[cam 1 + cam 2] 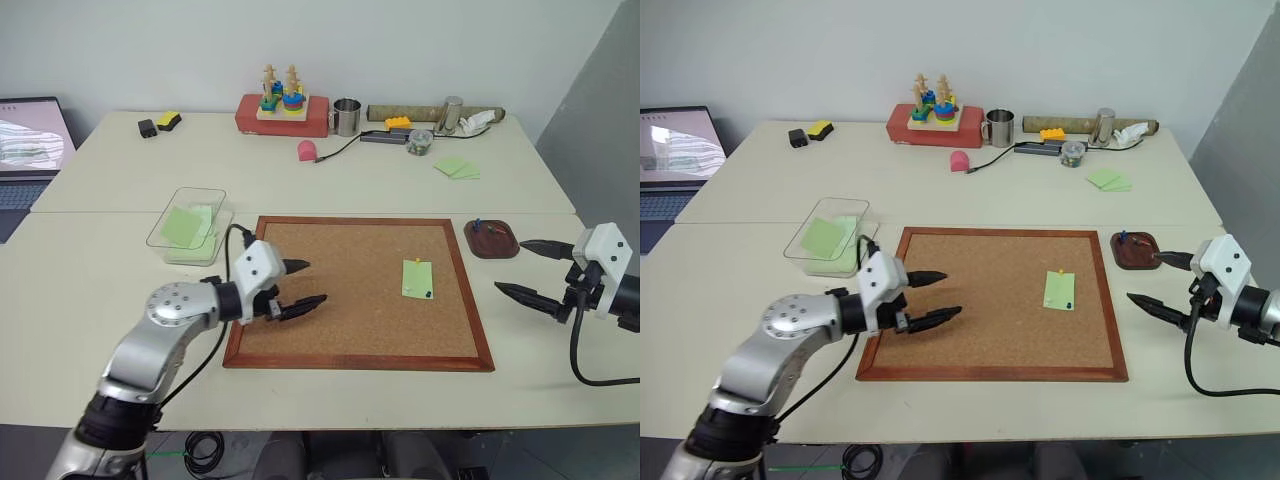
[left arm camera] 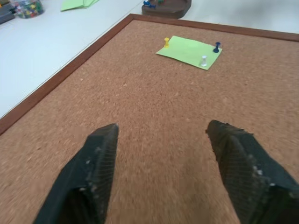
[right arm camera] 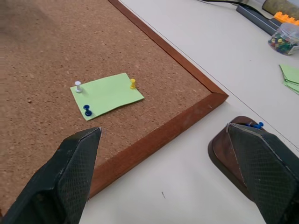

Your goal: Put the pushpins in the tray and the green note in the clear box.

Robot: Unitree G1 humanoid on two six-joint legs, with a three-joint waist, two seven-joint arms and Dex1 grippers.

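The green note (image 1: 417, 278) lies pinned on the right half of the corkboard (image 1: 350, 300). Three pushpins hold it: a yellow one (image 2: 166, 42) at its far edge, a dark blue one (image 2: 217, 46) and a white one (image 2: 203, 59) at its near corners. The dark reddish tray (image 1: 492, 254) sits just off the board's far right corner with a few pins in it. The clear box (image 1: 200, 191) stands left of the board with green paper inside. My left gripper (image 1: 312, 282) hovers open over the board's left part. My right gripper (image 1: 510, 266) is open beside the board's right edge, just in front of the tray.
Along the table's far side stand a red block with stacking toys (image 1: 283, 112), a metal mug (image 1: 346, 116), a jar of pins (image 1: 421, 142) and loose green notes (image 1: 458, 167). A pink object (image 1: 307, 150) and a cable lie mid-table. A laptop (image 1: 30, 140) sits far left.
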